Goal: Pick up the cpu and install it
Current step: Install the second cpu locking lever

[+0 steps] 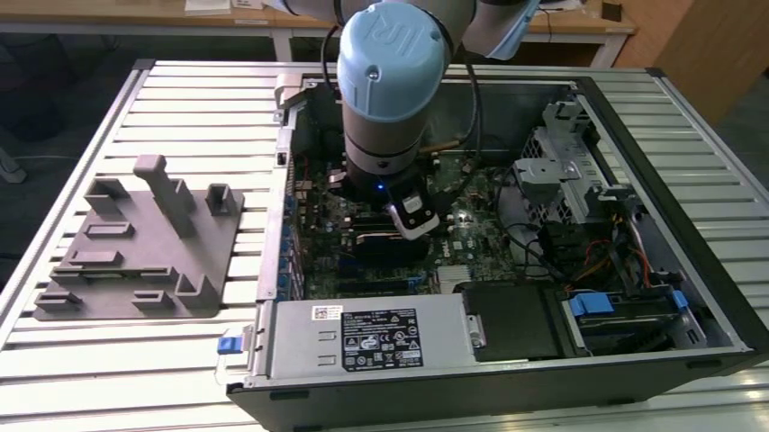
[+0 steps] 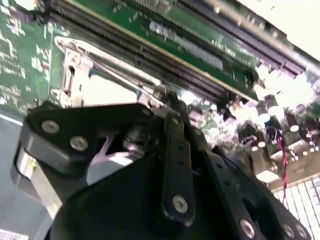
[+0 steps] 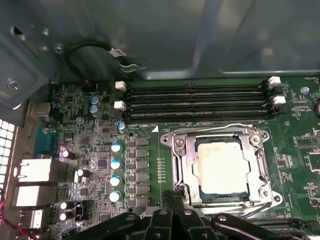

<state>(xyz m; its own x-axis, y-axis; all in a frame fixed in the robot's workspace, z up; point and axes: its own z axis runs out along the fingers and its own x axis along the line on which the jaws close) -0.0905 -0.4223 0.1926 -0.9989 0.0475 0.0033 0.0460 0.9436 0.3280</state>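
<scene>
The cpu (image 3: 221,167), a pale silver-white square, lies flat inside the black motherboard socket, framed by the metal load frame (image 3: 182,150). In the first wrist view my gripper (image 3: 175,196) hangs just off the frame's corner, beside the cpu rather than over it. Its two black fingers are shut together with nothing between them. In the second wrist view the cpu's pale top (image 2: 107,90) shows beyond the gripper's black linkage (image 2: 175,165). In the exterior view my gripper (image 1: 415,225) is low inside the open computer case, above the dark socket area (image 1: 384,243).
Memory slots (image 3: 195,102) run along the far side of the socket. The case holds a power supply (image 1: 366,337), a drive cage (image 1: 565,171) and loose cables (image 1: 589,261). A grey fixture (image 1: 139,243) with upright posts stands on the slatted table at the exterior view's left.
</scene>
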